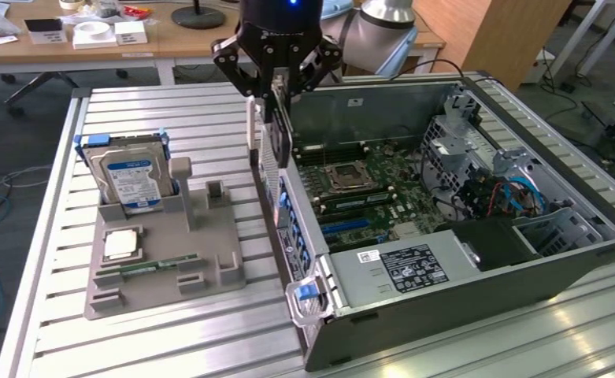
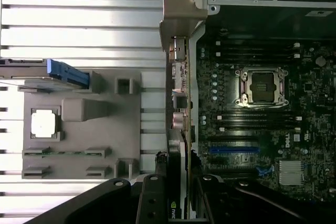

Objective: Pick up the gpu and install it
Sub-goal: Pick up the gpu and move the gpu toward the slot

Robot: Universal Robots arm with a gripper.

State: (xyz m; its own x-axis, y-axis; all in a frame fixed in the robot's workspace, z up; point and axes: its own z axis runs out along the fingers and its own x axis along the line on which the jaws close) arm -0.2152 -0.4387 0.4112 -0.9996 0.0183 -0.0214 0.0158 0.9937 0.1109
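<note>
One gpu (image 1: pixel 269 134) gripped upright between jaws, over case (image 1: pixel 476 291) edge.

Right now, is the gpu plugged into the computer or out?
Out: the hand holds the gpu over the case wall; blue slot empty.

A hard drive (image 1: pixel 128 177) stands upright in a grey holder (image 1: pixel 171 236) that also bears a chip (image 1: pixel 121 244) and RAM stick (image 1: pixel 152 268).
</note>
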